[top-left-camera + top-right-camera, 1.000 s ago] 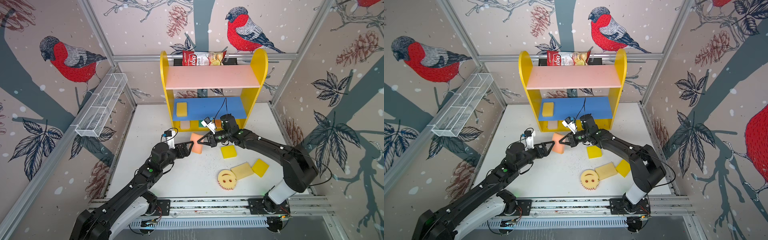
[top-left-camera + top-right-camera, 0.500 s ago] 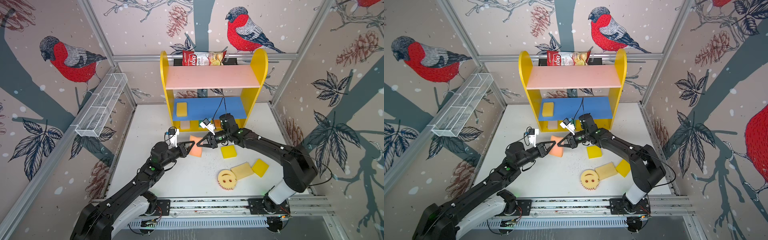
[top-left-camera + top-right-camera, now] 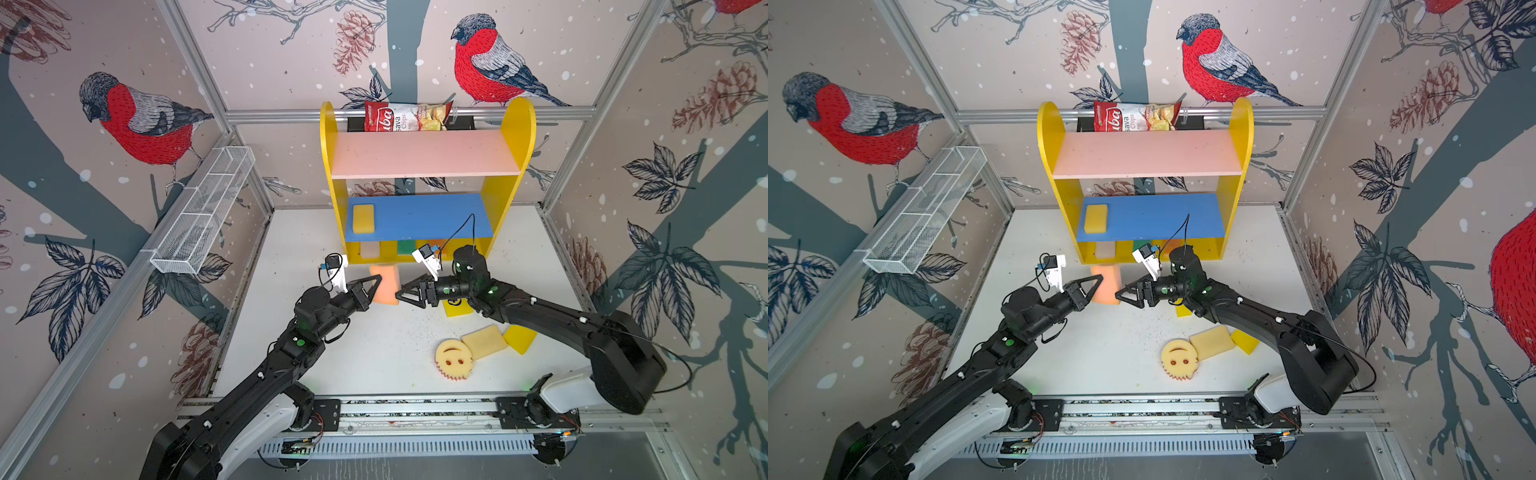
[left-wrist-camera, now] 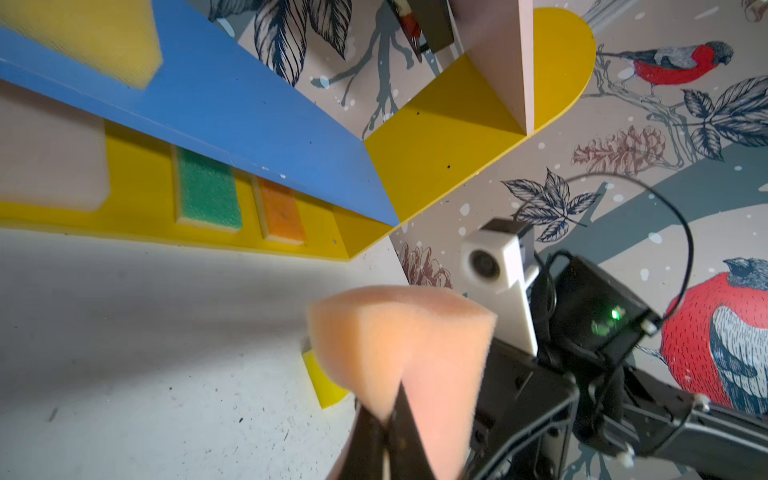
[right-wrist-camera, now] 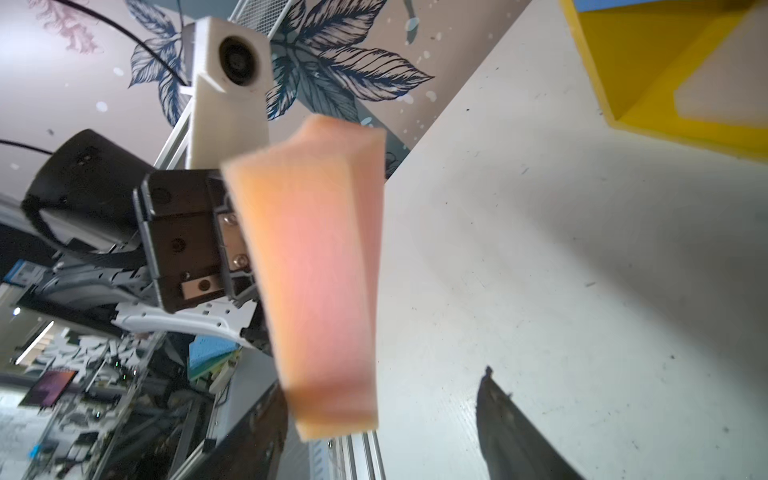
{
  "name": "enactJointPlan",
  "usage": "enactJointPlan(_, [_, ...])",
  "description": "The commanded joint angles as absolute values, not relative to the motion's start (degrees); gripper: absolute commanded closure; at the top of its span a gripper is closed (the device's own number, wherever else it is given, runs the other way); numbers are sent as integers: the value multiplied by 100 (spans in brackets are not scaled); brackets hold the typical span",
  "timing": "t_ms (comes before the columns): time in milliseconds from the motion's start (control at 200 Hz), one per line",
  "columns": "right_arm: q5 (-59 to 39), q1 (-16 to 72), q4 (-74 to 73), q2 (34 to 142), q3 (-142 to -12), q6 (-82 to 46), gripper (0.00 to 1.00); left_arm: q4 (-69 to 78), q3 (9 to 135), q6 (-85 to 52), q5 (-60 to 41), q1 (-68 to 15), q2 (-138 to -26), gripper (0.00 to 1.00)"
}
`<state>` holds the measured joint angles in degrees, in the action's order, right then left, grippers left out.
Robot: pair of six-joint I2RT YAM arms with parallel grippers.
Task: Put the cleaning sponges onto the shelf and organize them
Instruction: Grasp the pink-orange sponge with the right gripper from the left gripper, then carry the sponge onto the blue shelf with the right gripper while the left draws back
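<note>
Left gripper [image 3: 376, 284] now pinches the peach sponge [image 3: 388, 282], right gripper [image 3: 401, 294] has just opened: handover not done yet, right grips it again next

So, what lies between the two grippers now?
The peach sponge, pinched in the shut left gripper; the open right gripper faces it. Both top views show this.

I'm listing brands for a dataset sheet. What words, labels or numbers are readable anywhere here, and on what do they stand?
"sava Chips": on the chips bag, in small dark print; the start of the first word is hidden by a crease.
"iba": large white letters on the bag's red end, cut off, first letter uncertain.
Finer print on the bag: too small to read.
Nothing else carries readable text.
</note>
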<state>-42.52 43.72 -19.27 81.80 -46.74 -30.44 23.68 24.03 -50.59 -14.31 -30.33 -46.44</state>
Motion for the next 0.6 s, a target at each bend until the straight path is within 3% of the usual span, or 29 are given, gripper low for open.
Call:
enactJointPlan(0, [-2620, 4782, -2478, 8007, -4604, -3371, 29, 2463, 2408, -5110, -799, -3024, -4523, 100])
enactJointPlan(95, [-1859, 5210, -1955, 8120, -4900, -3103, 28, 2530, 2349, -5185, -677, -3025, -4428, 100])
enactJointPlan(235, [-1595, 5366, -2147, 8367, -4988, -3259, 28, 2575, 2283, -5268, -636, -3024, -4373, 100])
enactJointPlan(355, [-1529, 5365, -2519, 8443, -4947, -3503, 35, 2512, 2272, -5292, -679, -3031, -4303, 100])
enactJointPlan(405, [-1538, 5362, -2614, 8459, -4955, -3545, 46, 2453, 2259, -5283, -636, -3028, -4252, 100])
enactJointPlan(465, [-1468, 5373, -2587, 8441, -5007, -3521, 75, 2382, 2249, -5282, -599, -3024, -4178, 100])
enactJointPlan(515, [-1362, 5346, -2520, 8388, -5031, -3434, 90, 2287, 2248, -5280, -606, -3028, -4097, 100])
enactJointPlan(550, [-1316, 5299, -2428, 8327, -5074, -3345, 96, 2227, 2241, -5238, -592, -3025, -4024, 90])
enactJointPlan(595, [-1284, 5143, -2230, 8280, -5168, -3252, 100, 2101, 2224, -5175, -516, -3030, -3901, 69])
